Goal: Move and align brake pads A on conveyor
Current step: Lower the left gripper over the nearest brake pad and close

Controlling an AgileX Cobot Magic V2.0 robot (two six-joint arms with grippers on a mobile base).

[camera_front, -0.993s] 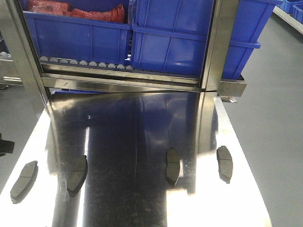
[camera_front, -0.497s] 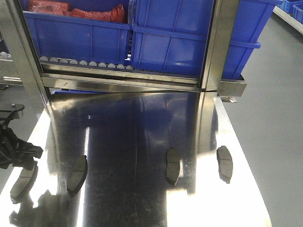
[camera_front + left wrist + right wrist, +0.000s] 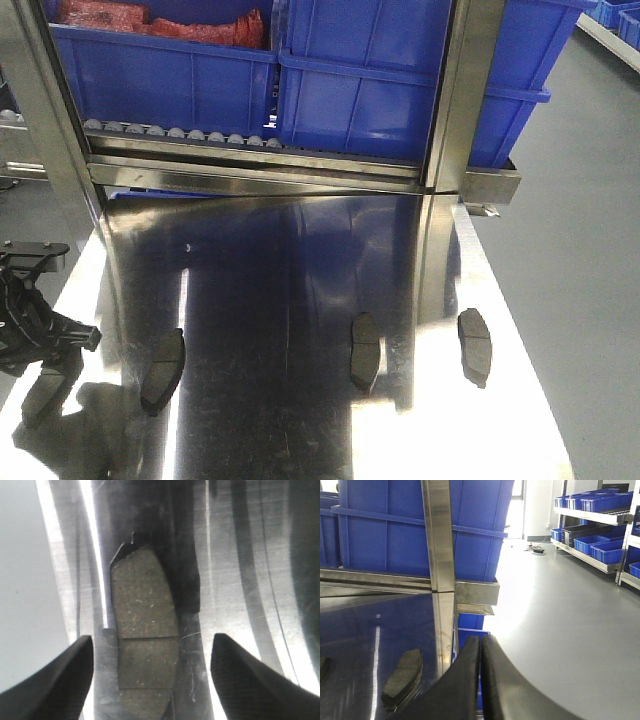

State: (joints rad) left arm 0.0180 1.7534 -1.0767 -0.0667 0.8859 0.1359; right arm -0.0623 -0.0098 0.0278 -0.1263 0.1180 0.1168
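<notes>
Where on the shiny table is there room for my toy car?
The biggest bare patch on the steel table is the middle, between the second brake pad from the left and the third pad. The strip behind all pads, up to the blue bins, is bare too. The left edge is crowded: the open left gripper hangs over the leftmost pad.

Left tool hides pt of leftmost brake pad.

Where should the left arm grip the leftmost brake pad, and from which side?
Across its two long edges at mid-length, from straight above: the leftmost pad lies flat on the steel table, lengthwise between the open fingers of the left gripper.
</notes>
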